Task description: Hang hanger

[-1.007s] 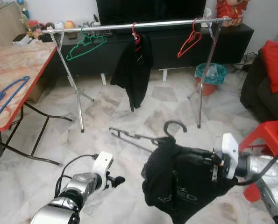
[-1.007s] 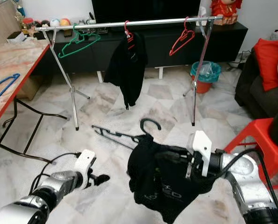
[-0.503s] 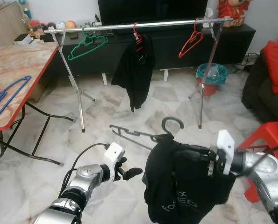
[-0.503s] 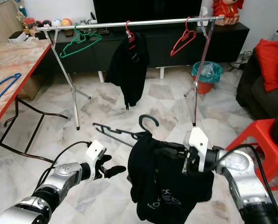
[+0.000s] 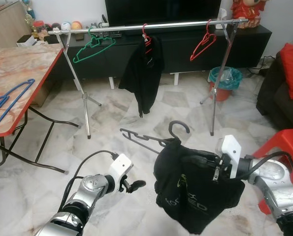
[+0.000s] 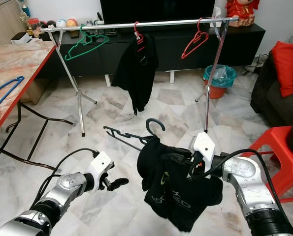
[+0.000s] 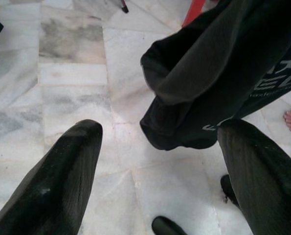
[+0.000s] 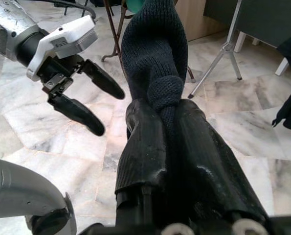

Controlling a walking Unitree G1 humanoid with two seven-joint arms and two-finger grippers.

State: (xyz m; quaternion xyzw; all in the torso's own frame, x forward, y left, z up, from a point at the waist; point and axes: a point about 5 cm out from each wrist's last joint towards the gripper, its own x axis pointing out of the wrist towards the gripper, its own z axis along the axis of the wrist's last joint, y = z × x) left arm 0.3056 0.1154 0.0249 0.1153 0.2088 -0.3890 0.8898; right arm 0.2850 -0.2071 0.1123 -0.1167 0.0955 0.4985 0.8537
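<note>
Two pincers: right pincer (image 8: 167, 127) pinching black garment (image 5: 195, 189) on hanger (image 5: 158, 140); left pincer (image 5: 135, 185) spread beside.

— Where does the rail (image 5: 146, 26) stand?
— Across the far side of the floor (image 5: 112, 110), before the low cabinet (image 5: 244, 42). Three hangers hang on it; the middle one carries a garment (image 5: 142, 73).
— And nearer?
— The right tool (image 6: 183, 160) holds a hanger (image 5: 151, 141) with a shirt (image 5: 195, 189) over the floor, the left tool (image 5: 134, 185) just left of it. The desk (image 5: 13, 78) is far left, the bin (image 5: 221, 83) behind right.
</note>
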